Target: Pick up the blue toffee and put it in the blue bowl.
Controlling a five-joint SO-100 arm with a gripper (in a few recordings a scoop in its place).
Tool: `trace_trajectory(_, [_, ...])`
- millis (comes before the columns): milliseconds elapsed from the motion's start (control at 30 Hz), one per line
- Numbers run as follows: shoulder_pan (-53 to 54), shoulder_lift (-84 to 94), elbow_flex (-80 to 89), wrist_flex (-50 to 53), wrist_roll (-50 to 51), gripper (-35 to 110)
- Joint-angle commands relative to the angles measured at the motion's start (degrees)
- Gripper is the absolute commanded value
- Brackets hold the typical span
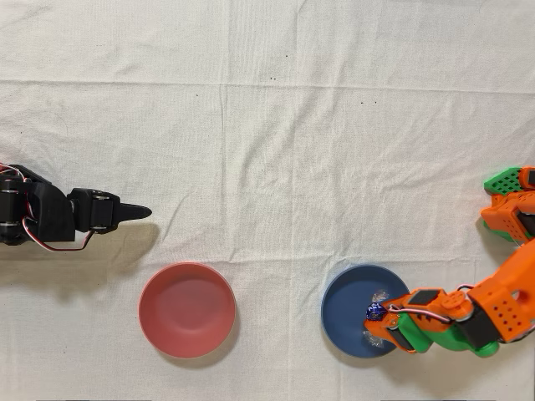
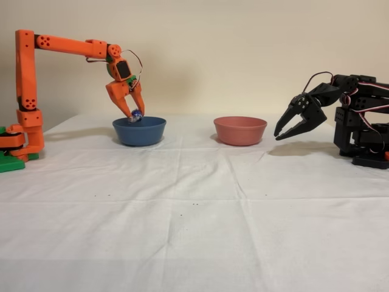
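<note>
- Nearest the fixed camera was just wrinkled white tablecloth, nothing on it but a few dark specks.
- Further back, toward the table's far edge in the fixed view, the two bowls sat side by side and well apart: the blue bowl on the left, the pinkish-red bowl on the right. In the overhead view they swap sides, red bowl left, blue one right, both near the bottom edge of the table.
- The orange arm's gripper hung right over the blue bowl, pointing down, fingers opening to let go of the blue toffee.
- From overhead the toffee sat in the claw over the right part of the bowl, just above rim height in the fixed view, so not dropped in.
- The black arm sat idle at the right edge in the fixed view.
</note>
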Motion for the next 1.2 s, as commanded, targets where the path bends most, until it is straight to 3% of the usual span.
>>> trace_trajectory(0, [0.4,2.5,-0.2,0.5,-1.3,32])
trace_trajectory(167, [1.0,1.8,-1.0,1.6,-2.5,45])
trace_trajectory(433, [1.9,3.3,-1.1,3.0,-4.1,48])
trace_trajectory(533, [2.5,5.4,-0.6,4.3,-4.9,43])
trace_trajectory(833, [12.3,20.9,6.8,6.9,-8.9,7])
trace_trajectory(1167, [30.1,35.5,7.8,12.5,-6.2,0])
